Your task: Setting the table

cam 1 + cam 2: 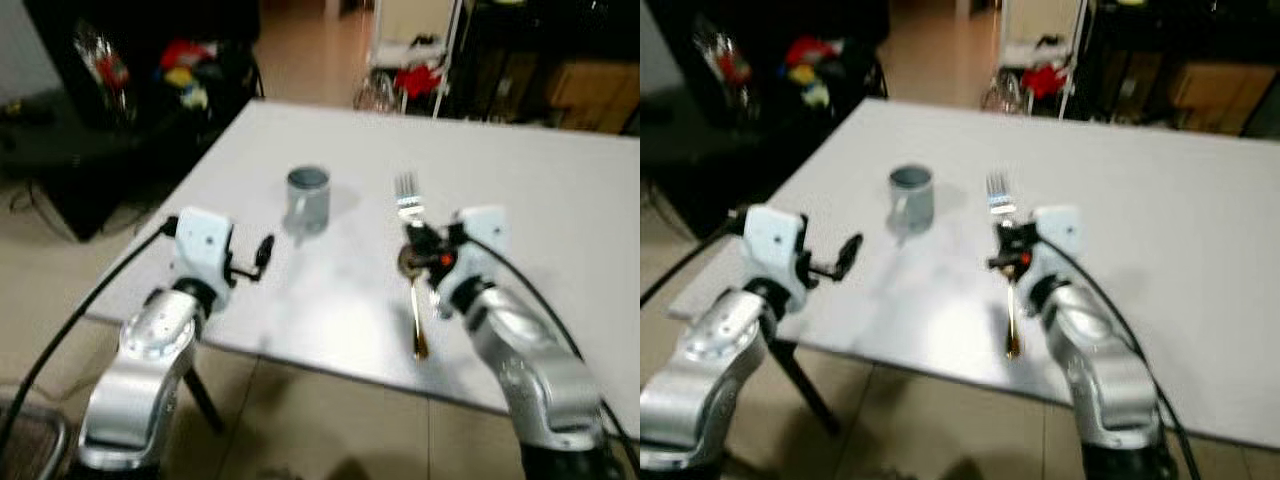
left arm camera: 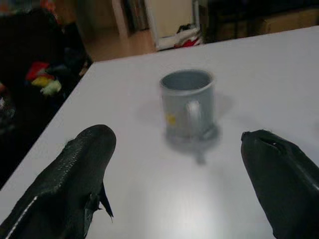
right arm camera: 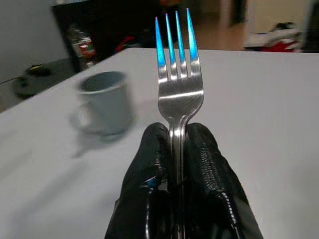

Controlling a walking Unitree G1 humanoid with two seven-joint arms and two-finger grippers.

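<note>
Two grippers up: right gripper (image 3: pixel 178 149) pinches the fork (image 3: pixel 177 74), handle trailing toward the robot, above the table (image 1: pixel 560 200) right of the mug (image 1: pixel 308 198); left gripper (image 1: pixel 262 256) spread, empty.

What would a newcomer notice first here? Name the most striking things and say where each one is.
The fork stands out first: the right gripper is shut on its neck, tines pointing away over the white table. Next is the grey mug, upright on the table ahead of the two arms, left of the fork. The left gripper hovers open at the near table edge, facing the mug.
</note>
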